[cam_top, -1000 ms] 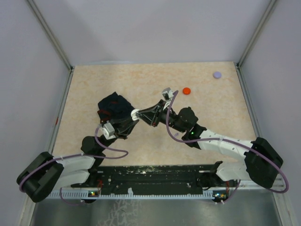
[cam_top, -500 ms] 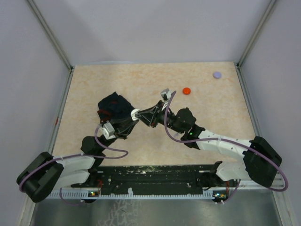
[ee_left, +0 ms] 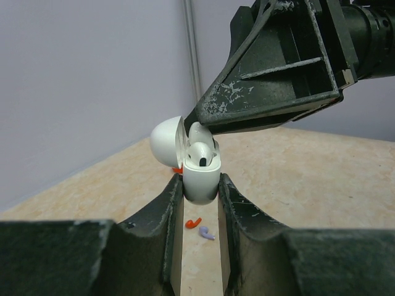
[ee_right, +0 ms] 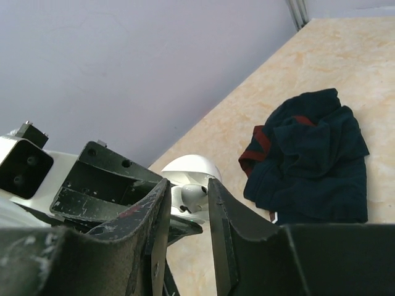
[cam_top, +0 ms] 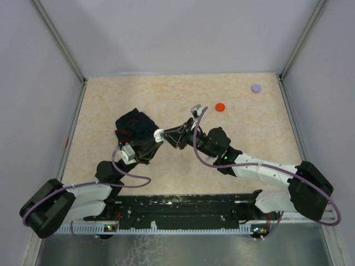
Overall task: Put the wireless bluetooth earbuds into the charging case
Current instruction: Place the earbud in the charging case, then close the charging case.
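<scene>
**Charging case held over the worktop, one earbud at its mouth**

Item: white charging case (ee_left: pixel 202 180), lid (ee_left: pixel 165 143) tipped back open. The left jaws are closed on its lower body and hold it upright, raised over the worktop (cam_top: pixel 166 94).

Contents: one white earbud (ee_left: pixel 199 155) sitting in the mouth of the case.

Right jaws: set above the case, tips at the white earbud. A narrow gap stands between them. Whether they press on the earbud cannot be told.

Left wrist view only: a red earbud (ee_left: pixel 193 222) and a lavender earbud (ee_left: pixel 205 232), lying close together on the worktop beneath the case.

Right wrist view only: the white earbud seen through the gap of the right jaws. A crumpled dark cloth (ee_right: pixel 308 154) with red trim lies beyond.

Top view only: a red disc (cam_top: pixel 220 107) and a lavender disc (cam_top: pixel 255 88) on the far side, well apart from each other. The case shows as a small white speck where the two arms meet, just right of the cloth.
</scene>
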